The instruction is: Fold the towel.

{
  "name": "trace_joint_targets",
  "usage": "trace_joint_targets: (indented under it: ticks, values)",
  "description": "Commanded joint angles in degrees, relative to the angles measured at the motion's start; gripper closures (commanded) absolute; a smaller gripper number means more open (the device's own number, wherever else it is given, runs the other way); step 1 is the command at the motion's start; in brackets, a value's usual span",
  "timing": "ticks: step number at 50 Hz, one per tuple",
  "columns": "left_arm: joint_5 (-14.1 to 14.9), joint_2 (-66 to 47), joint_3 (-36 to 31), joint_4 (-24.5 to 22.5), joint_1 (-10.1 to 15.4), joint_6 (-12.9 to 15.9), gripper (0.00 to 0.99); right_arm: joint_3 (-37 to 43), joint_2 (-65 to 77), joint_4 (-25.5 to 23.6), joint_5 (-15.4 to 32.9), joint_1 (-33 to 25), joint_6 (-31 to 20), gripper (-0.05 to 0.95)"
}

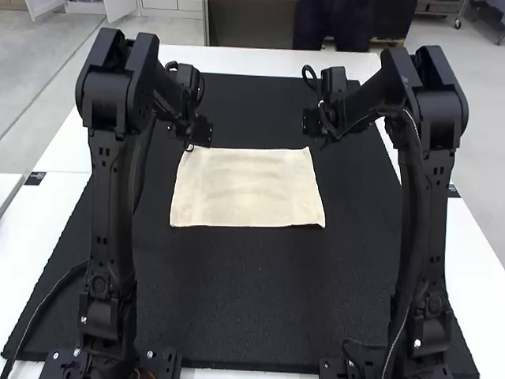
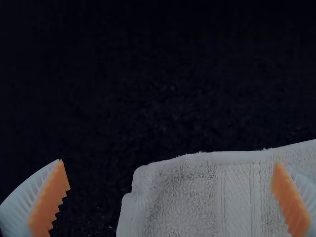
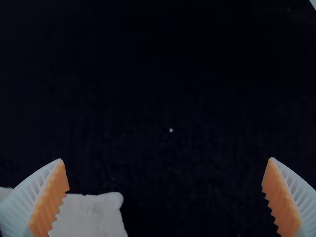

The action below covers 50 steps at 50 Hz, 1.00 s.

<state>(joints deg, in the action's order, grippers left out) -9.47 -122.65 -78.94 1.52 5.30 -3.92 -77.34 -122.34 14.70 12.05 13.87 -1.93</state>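
The cream towel [image 1: 248,189] lies flat as a wide rectangle on the black mat; whether it has been folded I cannot tell. My left gripper [image 1: 197,136] is over its far left corner in the high view, my right gripper [image 1: 314,126] just beyond its far right corner. In the left wrist view the left gripper [image 2: 170,197] stands open, and a corner of the towel [image 2: 192,197] lies below and between its fingers. The right gripper [image 3: 165,197] is open too, with a towel corner [image 3: 94,212] beside one finger and bare mat between them.
The black mat [image 1: 237,300] covers most of the white table [image 1: 47,213], whose surface shows along the sides and far edge. Both arms rise at the near corners of the mat, and a cable [image 1: 47,304] loops beside the left arm's base.
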Motion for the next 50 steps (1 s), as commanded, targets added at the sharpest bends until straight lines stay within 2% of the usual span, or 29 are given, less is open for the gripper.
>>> trace_joint_targets:
  ticks: [1,33,50]
  values:
    - [-0.5,-0.7,-1.6,0.8,0.0,-0.2,0.036,-1.5,-0.2,-0.4,0.3,1.0,-0.4,-0.01]
    - [-0.5,-1.8,-1.6,1.8,0.2,-0.4,0.036,-1.0,-1.0,-4.1,-1.0,1.4,0.3,-0.01]
    - [-0.5,-2.2,-1.7,1.7,0.2,-0.4,0.036,-0.3,-2.9,-3.9,-0.9,2.1,0.2,-0.01]
